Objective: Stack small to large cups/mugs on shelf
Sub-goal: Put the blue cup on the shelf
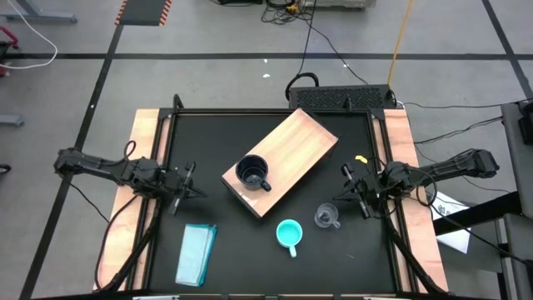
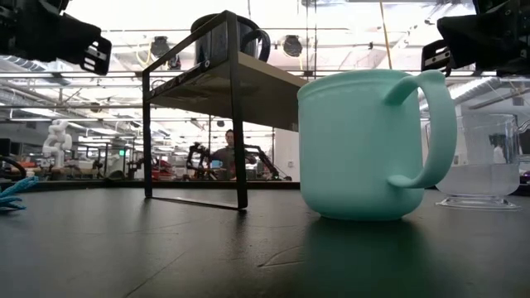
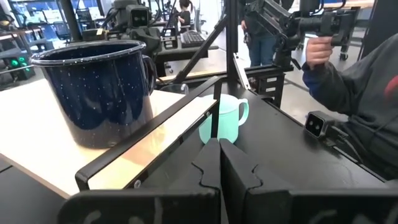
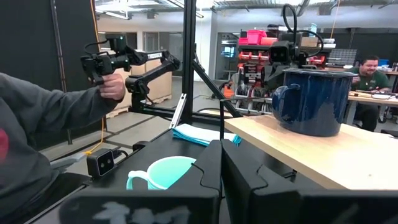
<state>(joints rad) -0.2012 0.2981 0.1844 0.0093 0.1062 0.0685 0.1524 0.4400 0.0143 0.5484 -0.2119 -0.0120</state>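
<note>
The shelf (image 1: pixel 283 158), a long pale wooden board on a black frame, lies slantwise in the middle of the table. The dark navy mug (image 1: pixel 252 173) stands upright on its near end (image 3: pixel 93 93). The turquoise mug (image 1: pixel 289 234) stands on the black table in front of the shelf, and the small clear cup (image 1: pixel 326 217) stands just to its right (image 2: pixel 484 157). My left gripper (image 1: pixel 191 188) hovers shut at the table's left side, pointing at the shelf. My right gripper (image 1: pixel 347 188) hovers shut at the right side, above and behind the clear cup. Neither touches anything.
A folded pale-teal cloth (image 1: pixel 196 253) lies near the front left. A small camera (image 3: pixel 316 124) sits at the table's near edge. Past that edge a person's sleeve (image 3: pixel 354 93) and a hand with a handheld device show. Black frame posts stand around the table.
</note>
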